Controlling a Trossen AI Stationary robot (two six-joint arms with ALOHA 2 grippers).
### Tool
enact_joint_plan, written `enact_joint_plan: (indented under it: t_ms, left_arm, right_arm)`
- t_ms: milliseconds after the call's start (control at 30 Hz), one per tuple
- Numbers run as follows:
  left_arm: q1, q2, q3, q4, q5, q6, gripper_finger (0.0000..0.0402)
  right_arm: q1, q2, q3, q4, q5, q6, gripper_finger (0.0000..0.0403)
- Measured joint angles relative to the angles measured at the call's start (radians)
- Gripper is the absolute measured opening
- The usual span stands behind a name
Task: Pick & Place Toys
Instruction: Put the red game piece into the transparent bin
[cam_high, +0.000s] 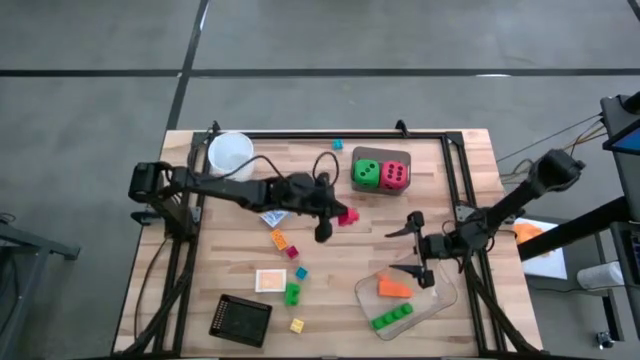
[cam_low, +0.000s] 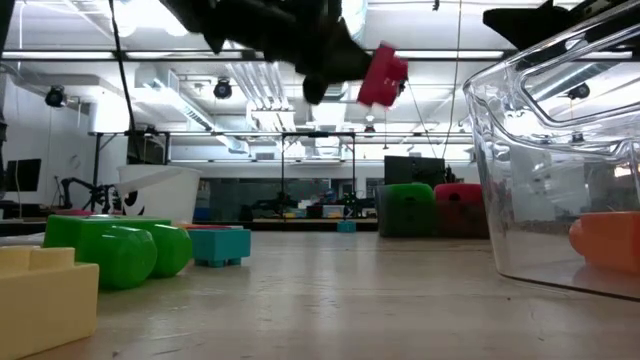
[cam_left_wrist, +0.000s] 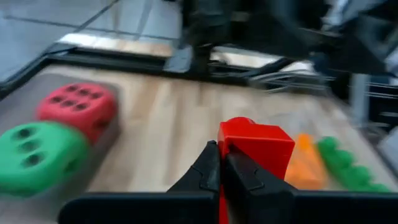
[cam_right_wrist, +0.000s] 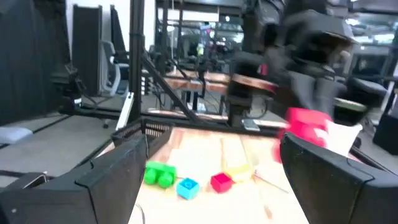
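Red brick (cam_left_wrist: 255, 146) hangs clear above mid-table, pinched at one edge between the closed fingers of the left tool (cam_high: 335, 218), just left of the clear tray (cam_high: 440, 300) where the right tool (cam_high: 415, 250) waits with its fingers spread. Judged light, rigid and slick plastic; flat opposite faces give the surest hold, and this edge pinch could let it twist.

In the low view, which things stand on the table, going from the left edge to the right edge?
Yellow brick → green brick → blue brick → green die → red die → clear tray → orange wedge inside the tray. Above the table, the left claw holds a red brick.
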Motion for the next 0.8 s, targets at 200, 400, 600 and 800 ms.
enact_joint_plan:
  t_ms: [200,400,600,800]
  left_arm:
    - [-0.111,0.000,0.052,-0.001,-0.024,0.000,0.0000]
    - [-0.207,0.074,0.109,0.032,-0.038,0.000,0.0000]
    - [-0.222,0.254,0.297,-0.030,-0.041,0.027,0.0000]
    - [-0.222,0.396,0.503,-0.187,-0.032,0.053,0.0000]
  right_arm:
    - [0.001,-0.236,0.052,-0.344,0.038,0.019,0.0356]
    - [0.001,-0.403,0.137,-0.631,0.075,0.024,0.0356]
    - [0.001,-0.481,0.182,-0.759,0.087,0.025,0.0356]
    - [0.002,-0.513,0.209,-0.847,0.120,0.043,0.0356]
